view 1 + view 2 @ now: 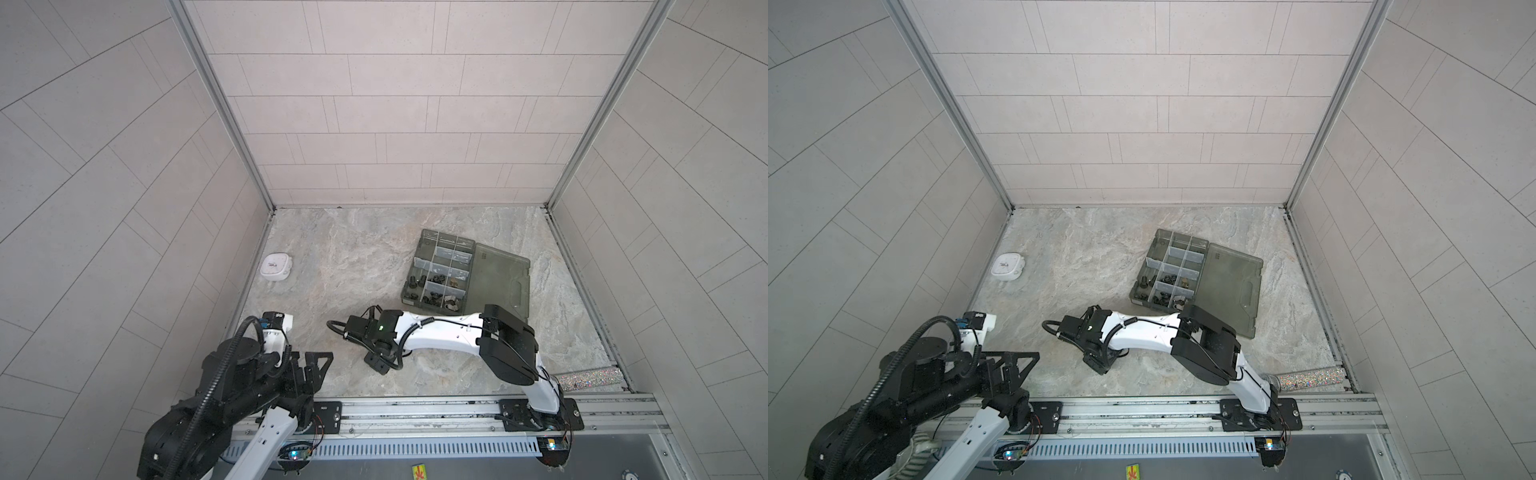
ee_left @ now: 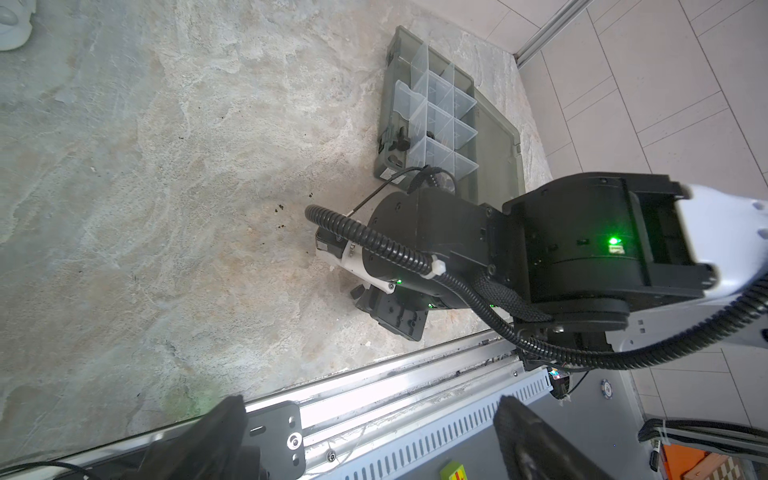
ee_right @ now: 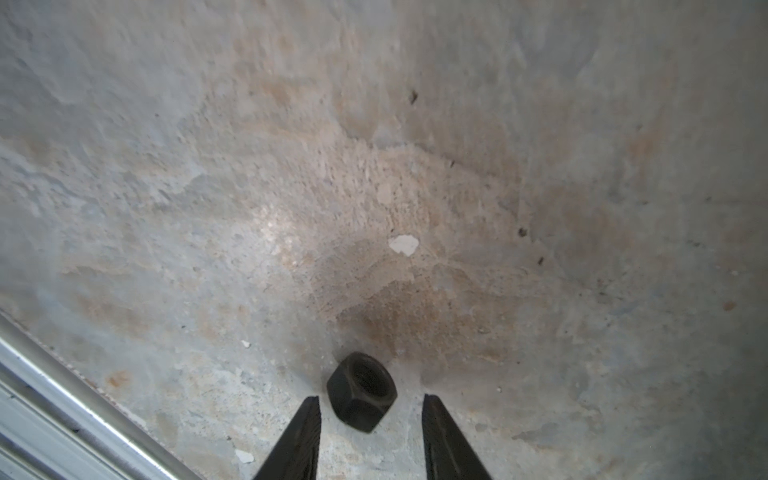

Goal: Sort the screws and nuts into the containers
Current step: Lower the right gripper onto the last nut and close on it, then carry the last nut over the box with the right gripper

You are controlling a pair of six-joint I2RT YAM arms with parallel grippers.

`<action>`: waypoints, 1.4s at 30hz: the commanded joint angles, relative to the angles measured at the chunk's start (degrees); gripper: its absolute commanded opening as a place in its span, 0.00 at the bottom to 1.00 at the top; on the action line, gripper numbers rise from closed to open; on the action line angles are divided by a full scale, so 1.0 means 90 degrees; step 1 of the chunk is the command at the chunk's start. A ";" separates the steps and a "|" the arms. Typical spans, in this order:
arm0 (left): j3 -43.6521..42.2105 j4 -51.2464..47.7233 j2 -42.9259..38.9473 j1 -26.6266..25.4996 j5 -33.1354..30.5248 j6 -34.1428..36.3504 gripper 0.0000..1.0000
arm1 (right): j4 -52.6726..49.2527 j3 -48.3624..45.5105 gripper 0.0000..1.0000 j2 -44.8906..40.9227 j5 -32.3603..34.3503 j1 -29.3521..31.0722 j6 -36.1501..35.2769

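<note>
Straddling a black hex nut on the tabletop, the right gripper is standing parted, the left gripper gaping wide.

Soft, even light fills both top views. The lines of the tiled walls stay straight right to the edges. The stone surface is bright, with a faint shadow under the right arm. In the left wrist view the left gripper looks dark and fuzzy, and a green light glows. In the right wrist view the nut is fairly sharp. A dark shadow sits beside it, and the corners go dim and blurry.
</note>
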 commanded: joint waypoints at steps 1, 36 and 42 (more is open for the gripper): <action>0.0174 -0.0162 -0.0046 -0.0019 -0.0104 0.0138 1.00 | -0.0179 0.0160 0.42 0.0128 0.0071 -0.0073 -0.0111; 0.0136 0.0070 0.0193 -0.0016 -0.0215 0.0235 1.00 | -0.0331 0.0352 0.05 -0.0238 -0.0367 -0.0728 -0.0214; 0.0208 0.0454 0.0876 -0.0016 -0.0220 0.0337 1.00 | -0.0801 0.0672 0.06 -0.0782 -0.0216 -0.1540 -0.0405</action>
